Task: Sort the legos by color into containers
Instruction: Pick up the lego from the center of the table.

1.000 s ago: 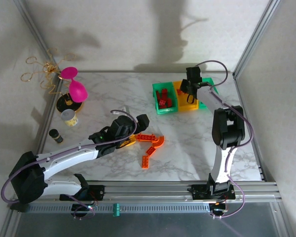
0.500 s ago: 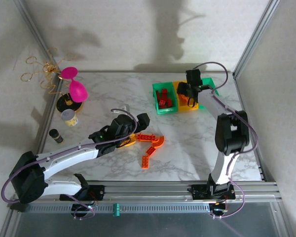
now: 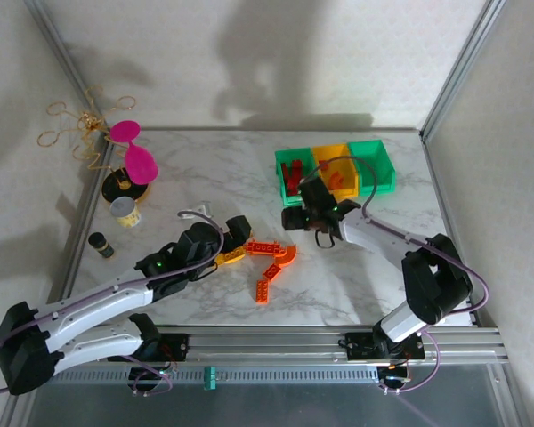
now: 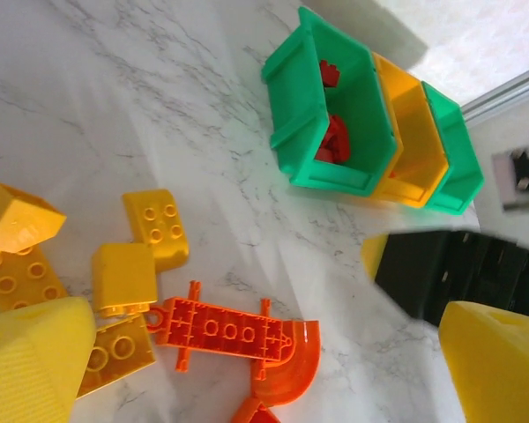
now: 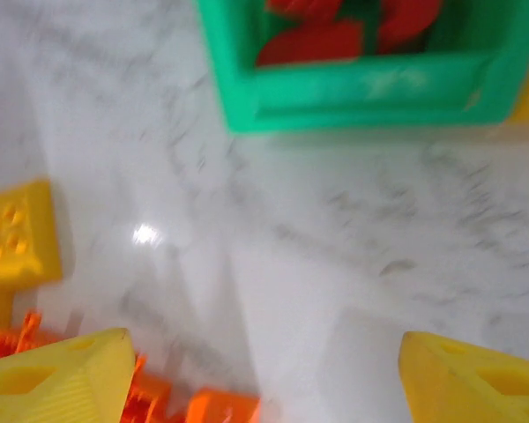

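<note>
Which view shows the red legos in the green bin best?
The left wrist view: the red legos lie sharp inside the green bin. The top view shows them small; the right wrist view, blurred and cut off.

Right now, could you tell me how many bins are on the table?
3, joined in a row at the far side: left green bin with red bricks, middle yellow bin, right green bin. None seems hidden.
</note>
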Robot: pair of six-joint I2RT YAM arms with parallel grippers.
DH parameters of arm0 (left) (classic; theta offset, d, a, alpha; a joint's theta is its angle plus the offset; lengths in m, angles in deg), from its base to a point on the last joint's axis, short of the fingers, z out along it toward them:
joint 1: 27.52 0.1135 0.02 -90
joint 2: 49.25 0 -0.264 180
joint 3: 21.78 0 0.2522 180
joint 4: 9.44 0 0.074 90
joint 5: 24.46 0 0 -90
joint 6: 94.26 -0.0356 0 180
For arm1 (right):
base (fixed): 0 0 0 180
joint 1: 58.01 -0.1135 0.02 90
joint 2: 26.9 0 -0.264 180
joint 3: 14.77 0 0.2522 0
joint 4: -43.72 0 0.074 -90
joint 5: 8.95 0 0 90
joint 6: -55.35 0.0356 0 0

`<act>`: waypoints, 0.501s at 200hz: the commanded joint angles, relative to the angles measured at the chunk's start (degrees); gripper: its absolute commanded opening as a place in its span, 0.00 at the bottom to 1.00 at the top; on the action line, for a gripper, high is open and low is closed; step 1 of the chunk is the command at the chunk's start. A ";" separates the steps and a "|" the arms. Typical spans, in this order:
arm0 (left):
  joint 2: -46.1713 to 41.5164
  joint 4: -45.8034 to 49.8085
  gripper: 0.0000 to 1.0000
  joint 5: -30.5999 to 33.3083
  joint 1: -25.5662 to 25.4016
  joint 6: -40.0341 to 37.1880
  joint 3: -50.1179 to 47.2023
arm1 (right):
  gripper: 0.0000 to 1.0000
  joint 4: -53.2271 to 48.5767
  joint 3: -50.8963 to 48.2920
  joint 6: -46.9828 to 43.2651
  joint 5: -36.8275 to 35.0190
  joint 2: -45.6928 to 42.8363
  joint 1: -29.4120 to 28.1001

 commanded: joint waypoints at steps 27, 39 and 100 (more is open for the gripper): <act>-5.72 4.88 1.00 4.51 0.49 3.29 -3.61 | 0.84 1.27 -2.28 -8.29 3.82 1.06 -8.38; -6.85 6.10 1.00 5.14 0.52 3.83 -3.93 | 0.86 1.36 -1.52 -11.13 4.08 2.22 -10.17; -12.97 10.61 1.00 8.54 0.61 6.14 -6.25 | 0.93 -1.43 3.85 -24.59 4.26 6.57 -12.16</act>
